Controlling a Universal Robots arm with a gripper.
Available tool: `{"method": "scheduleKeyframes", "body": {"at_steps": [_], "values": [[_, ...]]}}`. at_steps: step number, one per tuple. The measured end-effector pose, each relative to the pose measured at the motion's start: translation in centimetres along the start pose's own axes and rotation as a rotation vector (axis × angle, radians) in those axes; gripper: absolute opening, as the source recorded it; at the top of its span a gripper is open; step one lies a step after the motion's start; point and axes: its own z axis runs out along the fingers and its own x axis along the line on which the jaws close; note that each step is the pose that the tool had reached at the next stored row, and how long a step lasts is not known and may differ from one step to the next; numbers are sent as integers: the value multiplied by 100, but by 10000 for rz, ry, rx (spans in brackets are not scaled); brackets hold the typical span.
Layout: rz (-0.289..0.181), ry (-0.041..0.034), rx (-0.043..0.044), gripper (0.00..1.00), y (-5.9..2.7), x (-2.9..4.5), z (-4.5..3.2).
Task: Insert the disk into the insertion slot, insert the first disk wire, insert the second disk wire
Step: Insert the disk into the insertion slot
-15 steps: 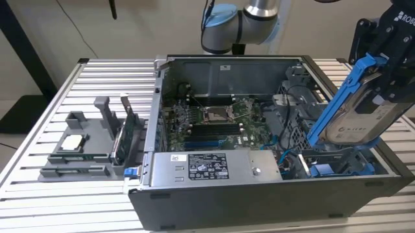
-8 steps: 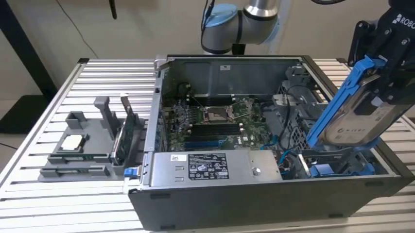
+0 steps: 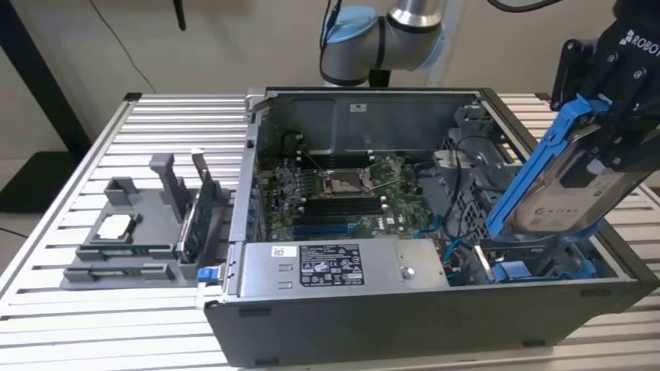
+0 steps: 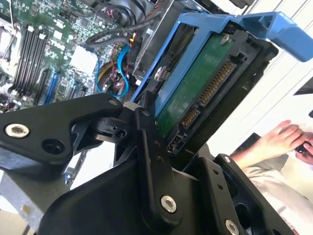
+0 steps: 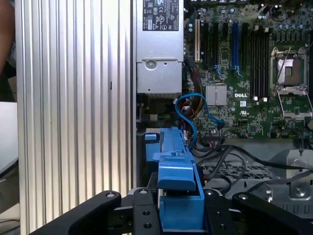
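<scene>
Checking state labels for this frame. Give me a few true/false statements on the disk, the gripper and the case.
1. The gripper is shut on the disk, clamping its blue carrier. True.
2. The disk lies seated flat in the insertion slot. False: it is held tilted over the slot, not flat in it.
3. A grey tray stands at the exterior view's left of the case. True.
4. The case is closed. False: it is open, and the motherboard shows.
5. In the second wrist view a person's hand shows beyond the disk. True.
</scene>
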Motion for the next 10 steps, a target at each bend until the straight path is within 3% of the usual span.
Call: {"method": "scheduleKeyframes", "body": {"at_steps": [10], "values": [[0, 1, 0, 33, -4, -1, 63]]}}
